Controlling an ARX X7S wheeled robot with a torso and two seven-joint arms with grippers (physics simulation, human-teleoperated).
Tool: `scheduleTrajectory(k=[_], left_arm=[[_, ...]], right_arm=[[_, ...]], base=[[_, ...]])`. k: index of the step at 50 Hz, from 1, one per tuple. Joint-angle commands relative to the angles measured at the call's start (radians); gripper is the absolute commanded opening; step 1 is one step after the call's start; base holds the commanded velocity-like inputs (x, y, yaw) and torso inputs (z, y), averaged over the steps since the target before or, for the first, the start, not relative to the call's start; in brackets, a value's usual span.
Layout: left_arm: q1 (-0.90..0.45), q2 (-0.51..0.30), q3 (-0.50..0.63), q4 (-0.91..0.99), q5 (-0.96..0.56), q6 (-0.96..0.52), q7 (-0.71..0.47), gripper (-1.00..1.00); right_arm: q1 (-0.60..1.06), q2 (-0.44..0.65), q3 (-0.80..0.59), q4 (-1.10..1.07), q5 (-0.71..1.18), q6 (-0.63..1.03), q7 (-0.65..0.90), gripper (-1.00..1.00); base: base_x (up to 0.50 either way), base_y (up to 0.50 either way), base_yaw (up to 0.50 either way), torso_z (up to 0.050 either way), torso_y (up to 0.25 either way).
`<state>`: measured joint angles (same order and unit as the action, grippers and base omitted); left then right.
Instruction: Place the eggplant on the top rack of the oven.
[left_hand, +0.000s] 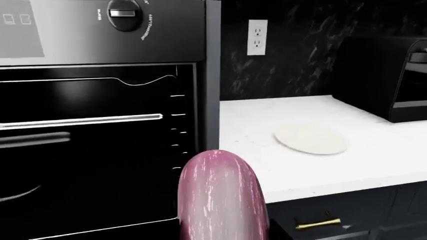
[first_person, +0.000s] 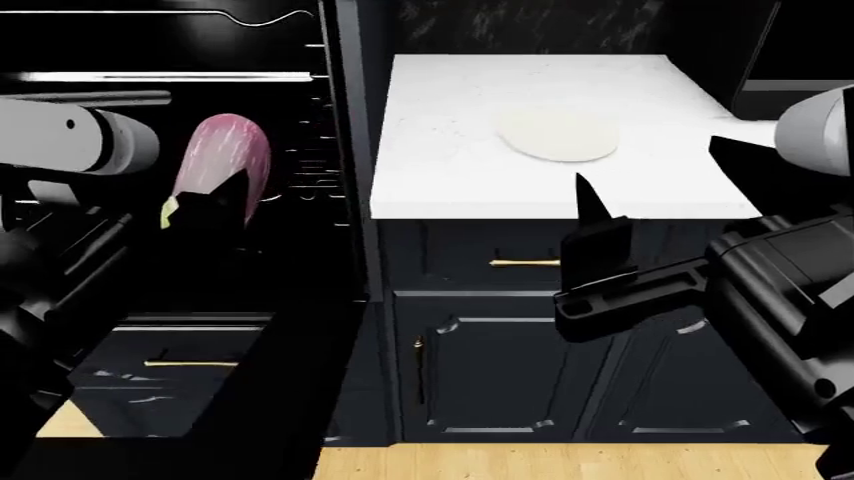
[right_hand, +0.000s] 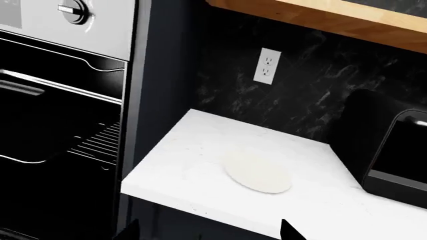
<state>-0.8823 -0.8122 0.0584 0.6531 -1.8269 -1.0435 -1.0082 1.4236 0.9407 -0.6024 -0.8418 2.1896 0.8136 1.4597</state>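
A: From the head view, where is the eggplant (first_person: 220, 165)?

B: Gripped in the left gripper (first_person: 214, 205), held up in front of the open oven (first_person: 160, 130). Its rounded end points up and its green cap sits low, beside the dark fingers. It hangs in the air and rests on nothing.

A: Does the left wrist view add anything?

B: It shows the eggplant (left_hand: 223, 197) close up, pink with pale streaks, rising from the bottom edge. Behind it, inside the cavity, the top rack (left_hand: 80, 121) runs across as a bright bar, higher than the tip. A lower rack (left_hand: 33, 140) sits beneath. The gripper's fingers themselves are out of sight there.

A: And the right gripper (first_person: 601, 250)?

B: It hangs well apart, before the dark cabinets (first_person: 534, 340) under the white counter (first_person: 441, 180). Its fingers are spread and hold nothing. In the right wrist view only the two tips (right_hand: 290, 231) peek in at the edge.

A: Anything only that view shows?

B: A wooden shelf (right_hand: 333, 20) above the wall socket (right_hand: 268, 66). The pale plate (right_hand: 259, 172) on the counter and the black box (right_hand: 393, 150) by the wall show there too.
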Motion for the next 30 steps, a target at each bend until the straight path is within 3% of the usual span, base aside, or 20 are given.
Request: scheduleTrajectory(k=[1, 30], left_arm=[[0.013, 0.0, 0.0, 0.0, 0.016, 0.008, 0.008, -1.0], [0.011, 0.007, 0.016, 0.007, 0.042, 0.017, 0.027, -1.0]], right_arm=[[0.009, 0.012, -0.006, -0.001, 0.003, -0.004, 0.001, 1.0], [-0.017, 0.032, -0.023, -0.018, -0.011, -0.029, -0.007, 1.0]], base=[[0.0, 0.5, 0.0, 0.0, 0.0], [0.0, 0.5, 0.0, 0.0, 0.0]])
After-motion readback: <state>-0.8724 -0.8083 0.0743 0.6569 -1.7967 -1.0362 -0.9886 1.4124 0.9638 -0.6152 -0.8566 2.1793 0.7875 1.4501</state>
